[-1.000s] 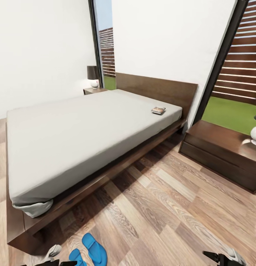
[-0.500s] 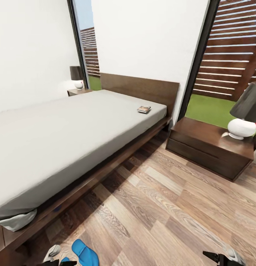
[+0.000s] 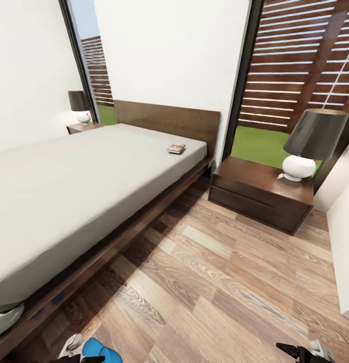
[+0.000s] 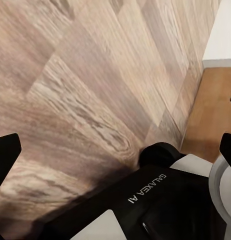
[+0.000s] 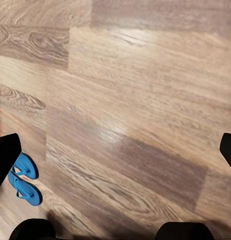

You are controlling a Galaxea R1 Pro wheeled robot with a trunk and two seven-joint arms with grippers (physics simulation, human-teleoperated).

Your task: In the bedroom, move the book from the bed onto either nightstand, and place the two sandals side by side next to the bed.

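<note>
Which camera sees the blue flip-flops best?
The right wrist view: both blue sandals lie side by side on the wooden floor near the frame's edge, straps visible. The head view catches just part of one sandal at the bottom edge. The left wrist view looks at floor and the robot's base.

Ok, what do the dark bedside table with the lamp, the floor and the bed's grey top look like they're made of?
The dark reddish-brown nightstand looks like stained wood with a satin finish: faint grain, soft sheen on top. The plank floor looks like wood or laminate: strong printed-looking grain and glossy reflections in the right wrist view. The light-grey mattress looks like matte fabric, creased at its corner.
</note>
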